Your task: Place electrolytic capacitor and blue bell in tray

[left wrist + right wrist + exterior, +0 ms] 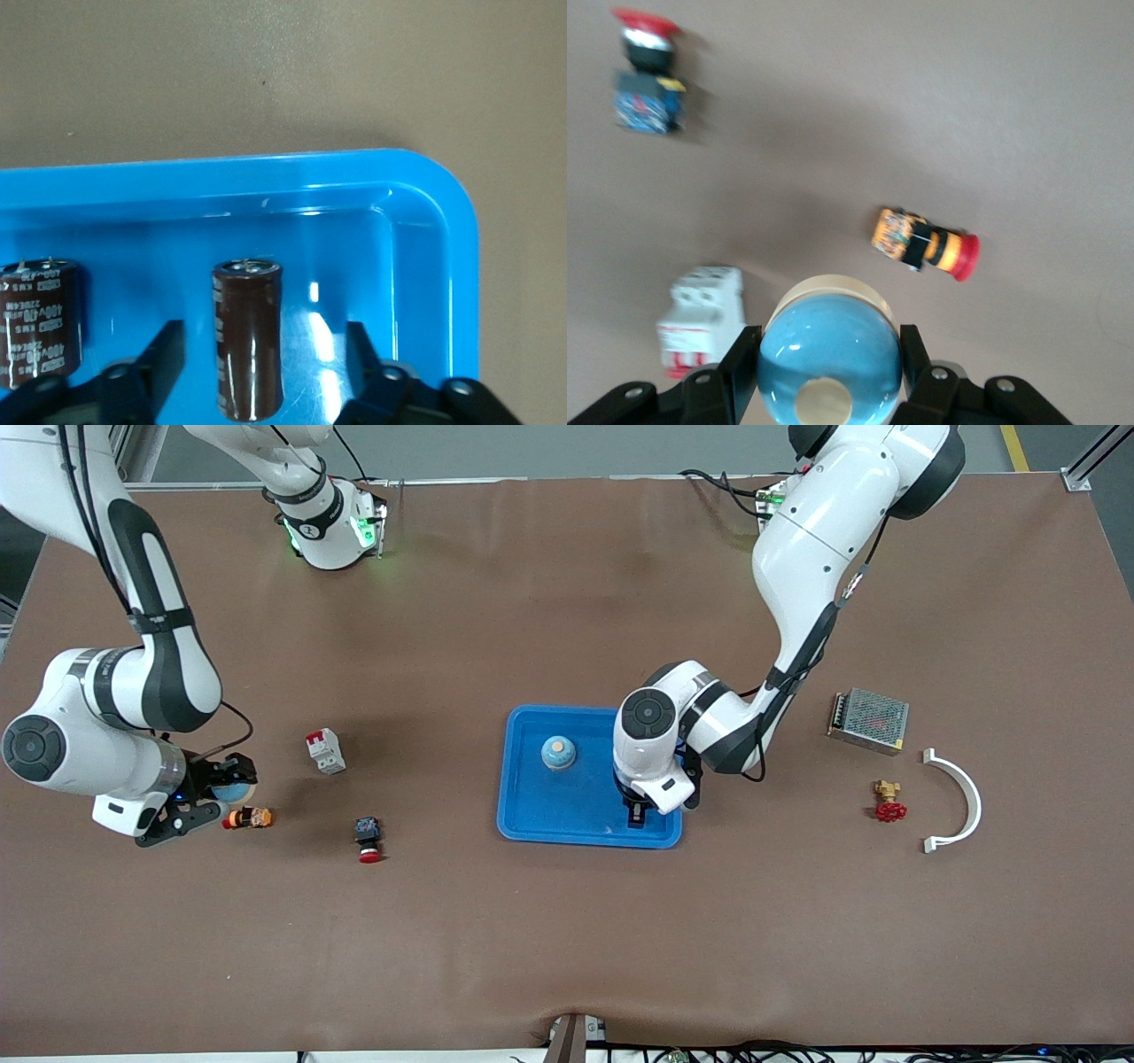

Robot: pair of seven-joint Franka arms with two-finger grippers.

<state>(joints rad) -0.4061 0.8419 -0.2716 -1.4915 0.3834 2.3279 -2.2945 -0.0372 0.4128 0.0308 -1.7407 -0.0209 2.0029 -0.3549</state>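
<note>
The blue tray (pixel 532 815) lies mid-table with one blue bell (pixel 558 753) resting in it. My left gripper (pixel 636 815) is low over the tray's corner toward the left arm's end. Its fingers are open around a brown electrolytic capacitor (pixel 248 341) in the tray (pixel 425 266), with a gap on each side. A second capacitor (pixel 40 323) sits beside the first in the tray. My right gripper (pixel 221 797) hangs over the table at the right arm's end, shut on another blue bell (pixel 829 359), whose sides both fingers press.
Beneath and around the right gripper are a white circuit breaker (pixel 325 750), an orange push button (pixel 249 817) and a red-capped button (pixel 368 840). At the left arm's end are a metal power supply (pixel 869 720), a red-handled brass valve (pixel 888 802) and a white curved bracket (pixel 957 802).
</note>
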